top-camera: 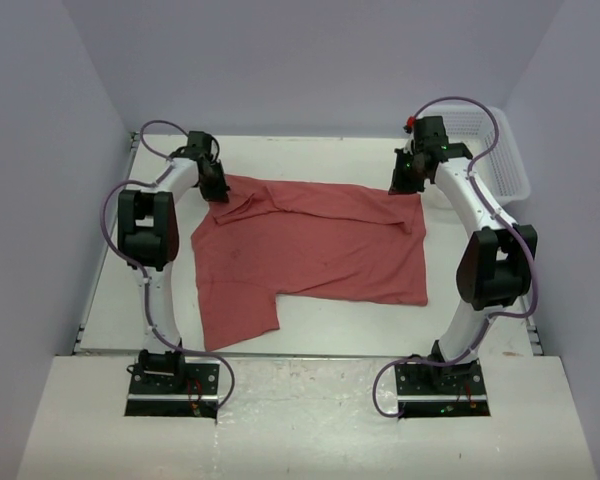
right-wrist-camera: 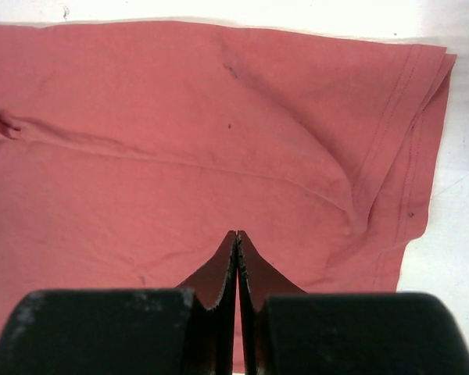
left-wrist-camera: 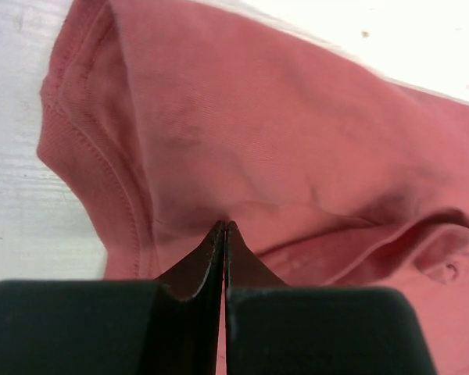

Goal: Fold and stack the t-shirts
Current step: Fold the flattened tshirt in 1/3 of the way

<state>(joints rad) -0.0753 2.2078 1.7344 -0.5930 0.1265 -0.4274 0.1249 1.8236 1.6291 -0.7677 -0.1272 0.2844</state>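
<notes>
Looking down from above, I see one brick-red t-shirt [top-camera: 320,250] spread on the white table [top-camera: 120,290] between the two arms. It is rumpled along its far edge, and one flap reaches toward the near left. The left gripper [top-camera: 218,190] is down at the shirt's far-left corner and the right gripper [top-camera: 401,183] is held well above the table near its far-right corner. A white mesh basket [top-camera: 505,150] stands in the far-right corner of the table, just behind the right arm.

The left wrist camera shows that gripper's two dark fingers [left-wrist-camera: 207,258] pressed flat together, with no gap between them. Their tips sit right at the red cloth beside a stitched hem [left-wrist-camera: 70,141] that curls over bare table. Small creases gather at the tips, but I cannot tell whether any fabric is caught between them.

The right wrist camera shows much the same. The fingers [right-wrist-camera: 254,273] are closed tight against each other, tips over smooth cloth. A double-stitched sleeve edge [right-wrist-camera: 406,133] lies to one side, near where the shirt ends and the table shows. Again I cannot make out any cloth pinched between them.
</notes>
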